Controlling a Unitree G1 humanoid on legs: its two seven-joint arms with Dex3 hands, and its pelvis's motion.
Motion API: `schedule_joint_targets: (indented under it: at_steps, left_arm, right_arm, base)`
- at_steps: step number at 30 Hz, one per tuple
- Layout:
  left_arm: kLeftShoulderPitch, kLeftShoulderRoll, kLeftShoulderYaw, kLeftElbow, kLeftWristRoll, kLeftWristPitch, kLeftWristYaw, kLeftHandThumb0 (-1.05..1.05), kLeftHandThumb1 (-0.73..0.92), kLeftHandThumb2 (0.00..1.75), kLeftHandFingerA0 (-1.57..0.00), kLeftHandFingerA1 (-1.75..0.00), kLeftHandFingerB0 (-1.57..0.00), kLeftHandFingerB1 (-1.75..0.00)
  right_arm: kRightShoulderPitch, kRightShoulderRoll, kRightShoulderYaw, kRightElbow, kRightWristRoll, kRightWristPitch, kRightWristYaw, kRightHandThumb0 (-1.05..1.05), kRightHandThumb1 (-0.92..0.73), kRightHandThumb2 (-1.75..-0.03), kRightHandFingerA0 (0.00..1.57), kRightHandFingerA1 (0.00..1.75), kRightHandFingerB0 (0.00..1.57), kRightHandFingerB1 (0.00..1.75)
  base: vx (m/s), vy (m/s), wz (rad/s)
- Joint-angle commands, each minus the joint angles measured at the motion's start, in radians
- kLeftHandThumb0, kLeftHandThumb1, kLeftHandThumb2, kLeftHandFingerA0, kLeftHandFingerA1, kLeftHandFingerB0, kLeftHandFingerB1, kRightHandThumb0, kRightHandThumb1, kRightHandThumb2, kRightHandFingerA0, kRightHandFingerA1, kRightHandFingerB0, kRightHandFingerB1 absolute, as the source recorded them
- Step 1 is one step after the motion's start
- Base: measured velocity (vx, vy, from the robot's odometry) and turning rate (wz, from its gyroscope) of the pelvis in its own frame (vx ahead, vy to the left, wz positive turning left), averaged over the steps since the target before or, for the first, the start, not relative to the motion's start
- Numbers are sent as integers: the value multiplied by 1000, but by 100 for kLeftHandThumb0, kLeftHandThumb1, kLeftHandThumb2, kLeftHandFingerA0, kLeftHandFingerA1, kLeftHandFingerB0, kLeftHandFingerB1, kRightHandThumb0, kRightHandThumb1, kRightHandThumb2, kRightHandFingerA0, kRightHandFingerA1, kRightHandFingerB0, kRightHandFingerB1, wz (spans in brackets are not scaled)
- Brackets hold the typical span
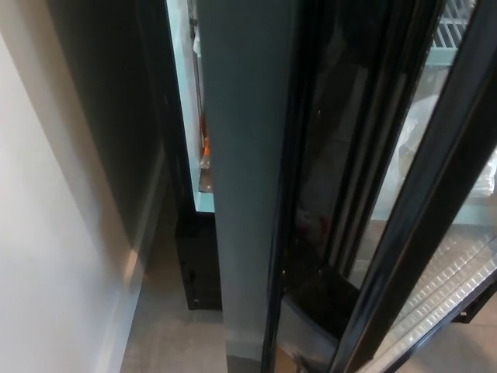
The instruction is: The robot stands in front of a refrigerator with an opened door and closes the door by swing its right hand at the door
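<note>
Refrigerator door (248, 194) ajar, lit interior (189, 116) showing at left.

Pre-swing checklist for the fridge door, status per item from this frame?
1. Door still open: ok, its edge faces the camera, with a lit gap into the fridge interior on its left.
2. Right hand in view and ready: not ok, no hand shows.
3. Left hand clear of the door: cannot tell, not in view.
4. Gap free of anything sticking out: cannot tell, something orange sits near the opening, too blurred to judge.
5. No person in the swing path: ok, none visible in this frame.
6. Wall leaves room on the left: ok, bare floor lies between it and the fridge.
</note>
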Motion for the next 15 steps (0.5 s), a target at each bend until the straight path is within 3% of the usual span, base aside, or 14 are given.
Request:
schedule_joint_targets:
  at_steps: [1, 2, 15]
  left_arm:
    - [4, 63, -33, 54, 55, -257, 62, -60, 70, 63, -50, -39, -40, -35]
    - [2, 64, -35, 59, 55, -261, 64, -61, 70, 64, -49, -39, -39, -35]
    - [-38, 70, -54, 126, 61, -321, 83, -64, 78, 64, -51, -38, -40, -34]
  right_arm:
    - [30, -46, 41, 2, -64, -239, -79, -69, -72, -71, 48, 43, 37, 38]
    - [29, -46, 42, 6, -63, -244, -82, -63, -81, -65, 49, 39, 40, 35]
    - [8, -49, 51, 42, -68, -295, -119, -63, -82, -65, 47, 37, 40, 35]
  base:
    - [0, 0, 0]
    - [0, 0, 0]
    - [0, 0, 0]
